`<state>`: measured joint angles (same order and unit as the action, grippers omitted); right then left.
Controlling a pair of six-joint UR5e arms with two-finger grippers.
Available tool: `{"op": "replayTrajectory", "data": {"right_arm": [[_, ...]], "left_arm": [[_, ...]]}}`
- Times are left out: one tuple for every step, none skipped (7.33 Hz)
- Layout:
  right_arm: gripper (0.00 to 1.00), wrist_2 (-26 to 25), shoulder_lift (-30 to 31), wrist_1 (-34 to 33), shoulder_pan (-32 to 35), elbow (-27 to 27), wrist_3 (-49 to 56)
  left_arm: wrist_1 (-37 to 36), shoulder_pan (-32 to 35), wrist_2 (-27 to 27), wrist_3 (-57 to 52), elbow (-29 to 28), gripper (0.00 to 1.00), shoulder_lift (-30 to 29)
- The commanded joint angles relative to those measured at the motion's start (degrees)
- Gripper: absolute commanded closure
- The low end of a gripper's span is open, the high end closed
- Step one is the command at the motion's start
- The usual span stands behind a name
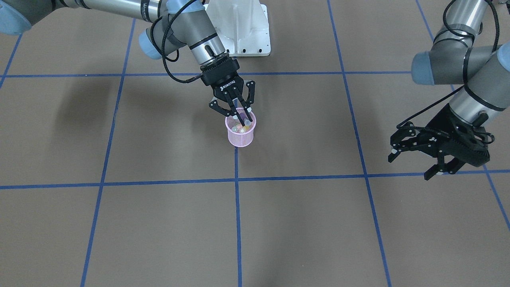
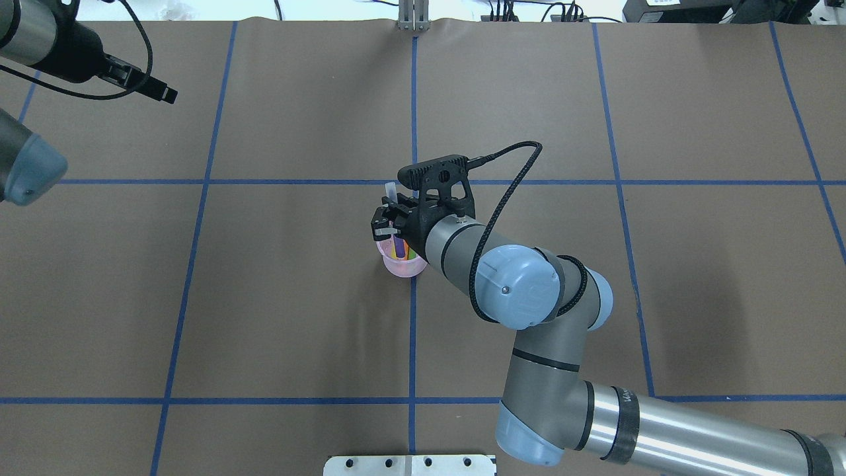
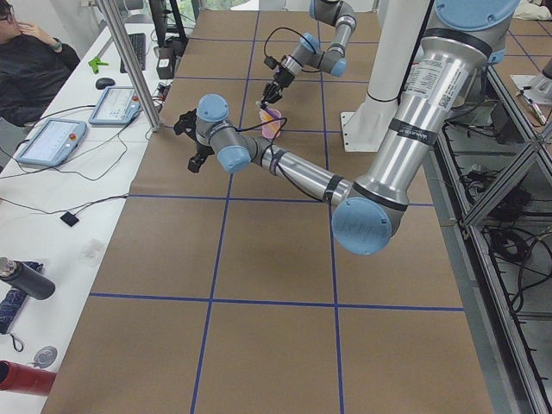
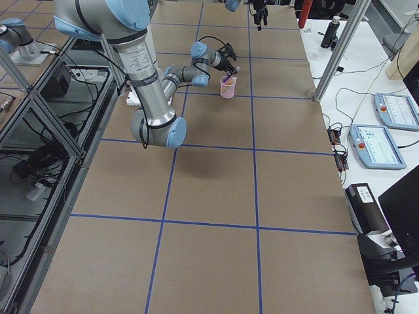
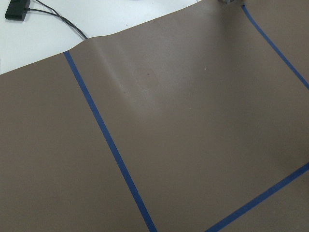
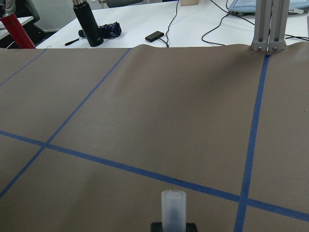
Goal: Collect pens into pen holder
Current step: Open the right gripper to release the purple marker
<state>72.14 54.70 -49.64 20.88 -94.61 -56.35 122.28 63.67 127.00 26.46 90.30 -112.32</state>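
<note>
The pink pen holder stands upright on the brown table, right beside one of the blue lines and near the middle of the table. The pens are inside it, and their tops sit below the rim. From above I can see a purple one and a green one in the cup. The right pincer reaches down at a slant from the robot's side, and its fingertips are just over the mouth of the holder. Its two fingers are pulled close together and pinch one pen near its top. The low end of that pen is down in the cup. Its clear cap sticks up past the fingertips, and the right wrist camera shows the cap at the bottom of its view. I cannot tell for sure what colour that pen is, because the fingers and the arm hide most of it. The left pincer hangs over the table, well apart from the holder, out toward the robot's left side. Its fingers are spread wide and there is nothing between them. The left wrist camera shows mostly brown table and blue lines. A white side table runs along the far edge, with a black bottle and a red bottle on it. A person in dark clothes sits at that side table.
</note>
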Motion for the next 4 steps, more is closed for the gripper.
{"op": "replayTrajectory", "data": {"right_arm": [[0.01,-0.16,-0.21,0.24,0.03,-0.31,-0.08],[0.01,0.02,-0.30,0.07,0.03,-1.62,-0.17],[0.01,0.80,-0.30,-0.37,0.12,-3.20,-0.43],[0.01,3.94,-0.21,-3.51,1.77,-5.30,-0.61]], "left_arm": [[0.06,0.05,0.09,0.00,0.05,0.02,0.00],[0.06,0.05,0.09,0.00,0.05,0.02,0.00],[-0.02,0.22,0.09,-0.09,0.14,0.02,-0.09],[-0.11,1.97,0.44,-0.87,0.05,0.02,-0.09]]}}
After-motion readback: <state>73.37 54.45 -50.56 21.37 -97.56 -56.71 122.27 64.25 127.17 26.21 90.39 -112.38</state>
